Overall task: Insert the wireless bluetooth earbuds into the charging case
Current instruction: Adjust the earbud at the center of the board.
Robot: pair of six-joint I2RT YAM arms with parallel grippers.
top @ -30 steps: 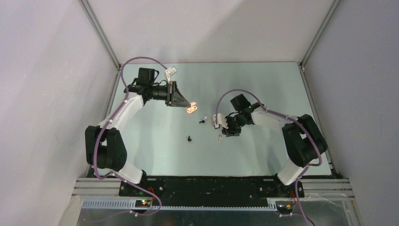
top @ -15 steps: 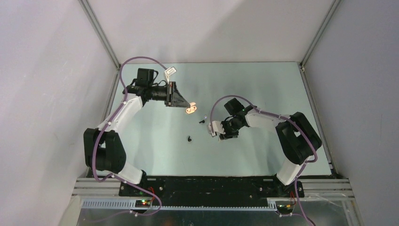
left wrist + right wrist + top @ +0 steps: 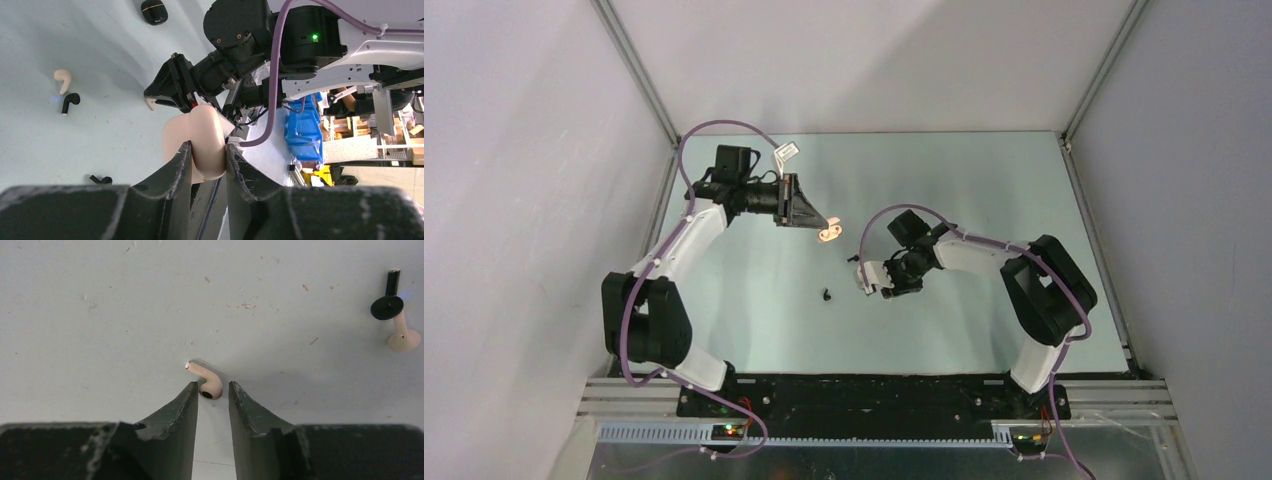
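Since the earlier views, the right arm (image 3: pixel 984 255) has been swung left toward the table's middle and its jaws drawn closer together; the left arm (image 3: pixel 686 235) has been kept where it was. Both are reached out over the pale table (image 3: pixel 984 180).

The left gripper (image 3: pixel 208 148) is seen clamped on the cream charging case (image 3: pixel 206 125), which is held off the surface. Its lid seems hinged open, though its wells cannot be made out. The right gripper (image 3: pixel 212 390) is set low, its jaws narrowly apart on either side of the head of a cream earbud (image 3: pixel 209 384). This bud is lying on the table, and whether it is yet touched cannot be told.

A black case (image 3: pixel 153 11) is seen far off. A second cream earbud (image 3: pixel 402 338) and a black earbud (image 3: pixel 387 304) are lying just beside each other, and another black earbud (image 3: pixel 827 295) is left nearer the bases.

The step in hand is judged to be the pick-up of the cream bud, so most of the task is taken to remain. Next, the jaws would need to be closed squarely on the head without the bud being flicked away. The bud would then need to be carried to the held case and turned stem-first toward its well.
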